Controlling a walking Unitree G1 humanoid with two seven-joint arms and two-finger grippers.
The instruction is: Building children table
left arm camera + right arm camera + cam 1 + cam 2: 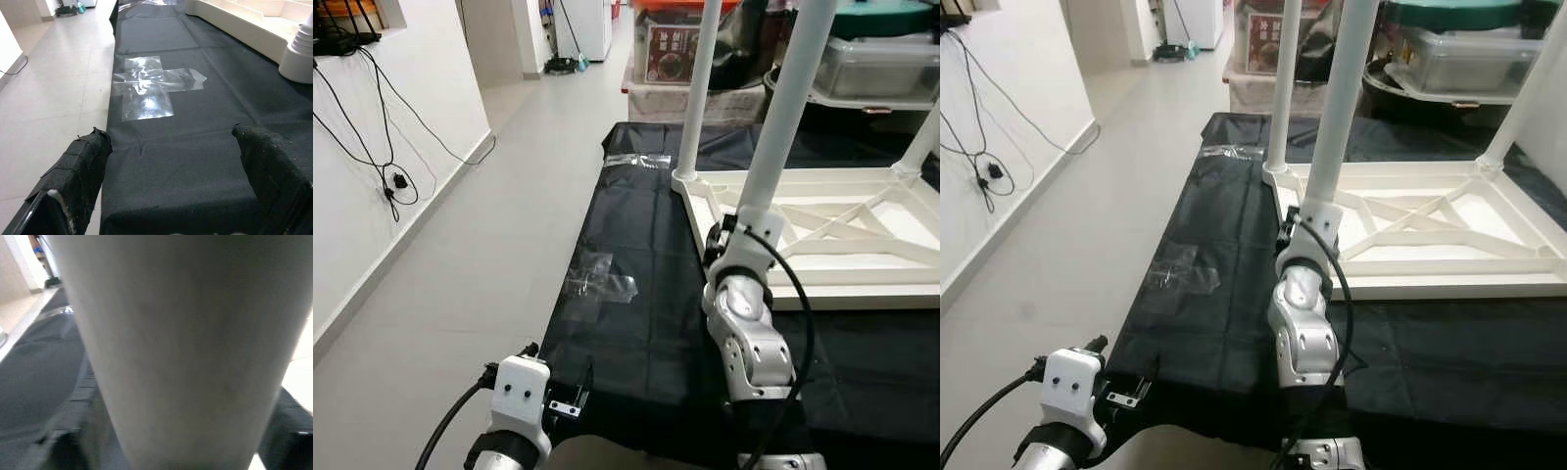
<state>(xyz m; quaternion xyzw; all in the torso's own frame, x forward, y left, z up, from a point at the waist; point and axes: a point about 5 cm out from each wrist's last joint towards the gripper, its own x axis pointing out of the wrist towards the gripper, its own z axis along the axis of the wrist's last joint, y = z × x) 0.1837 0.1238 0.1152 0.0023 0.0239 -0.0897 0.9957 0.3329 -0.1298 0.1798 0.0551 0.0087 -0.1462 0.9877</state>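
Observation:
A white children's table (847, 296) lies upside down on a black mat (636, 323), its legs pointing up. My right gripper (728, 241) is shut around the base of the near-left table leg (785, 108), which is not yet set on the frame's corner. Up close in the right wrist view that leg (181, 347) runs between the dark fingers (289, 443). Another leg (701, 88) stands at the far-left corner. My left gripper (171, 142) hovers open and low over the mat's near-left part, its padded fingers (83, 164) wide apart with nothing between them.
Clear tape patches (602, 279) lie on the mat. Tiled floor (489, 245) runs along the left to a white wall with hanging cables (391, 181). Boxes (671, 49) and a plastic bin (881, 64) stand behind the table.

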